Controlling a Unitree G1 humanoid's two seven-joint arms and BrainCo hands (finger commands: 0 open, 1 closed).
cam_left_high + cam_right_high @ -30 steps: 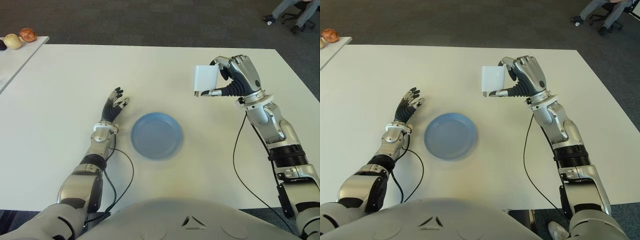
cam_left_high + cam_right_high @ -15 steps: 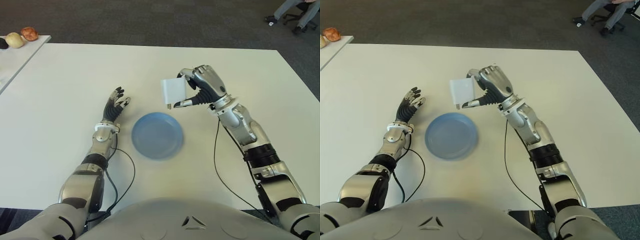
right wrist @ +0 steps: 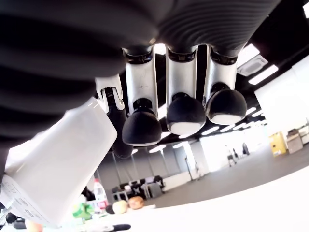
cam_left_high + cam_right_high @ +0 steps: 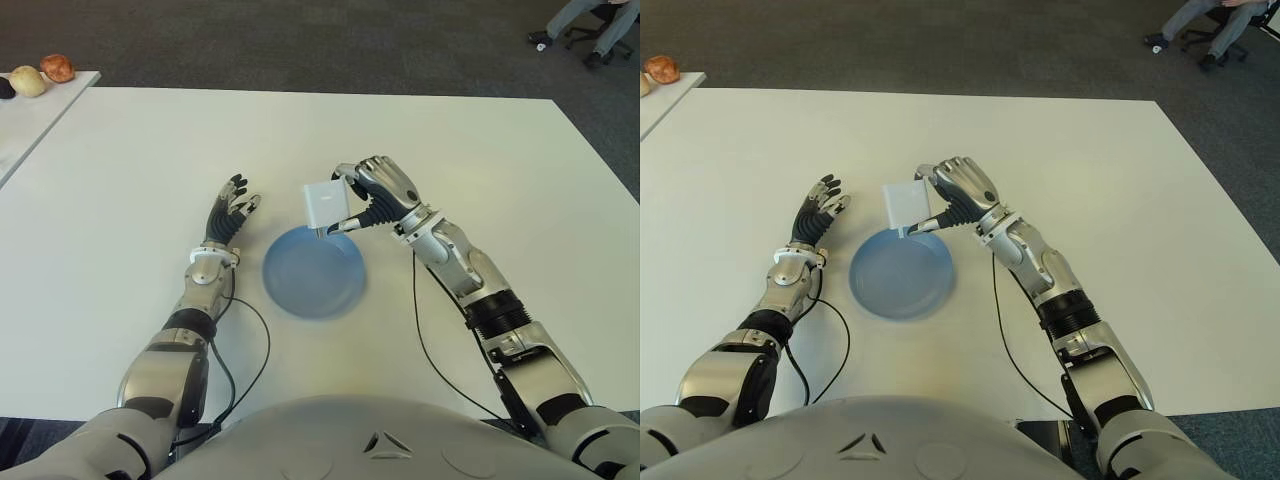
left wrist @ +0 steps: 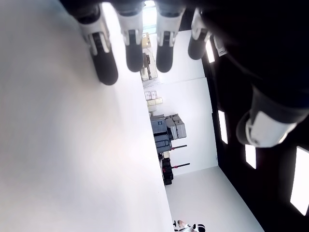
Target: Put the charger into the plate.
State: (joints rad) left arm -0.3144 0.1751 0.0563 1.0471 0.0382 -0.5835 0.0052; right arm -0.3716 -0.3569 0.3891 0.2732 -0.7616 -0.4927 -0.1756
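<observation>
The white cube-shaped charger (image 4: 326, 204) is held in my right hand (image 4: 372, 196), whose fingers are curled around it. It hangs just above the far rim of the blue plate (image 4: 313, 271), which sits on the white table (image 4: 480, 160) in front of me. In the right wrist view the charger (image 3: 58, 169) shows at the lower left, beside the fingers. My left hand (image 4: 229, 216) shows on the table to the left of the plate, fingers stretched out and holding nothing.
A second white table (image 4: 25, 115) at the far left carries a few small round food items (image 4: 41, 74). A person's legs and an office chair (image 4: 590, 25) show at the far right on the dark carpet.
My right hand has carried the charger leftward and toward me, from the far right of the table to just above the plate's far rim. The left hand has not moved.
</observation>
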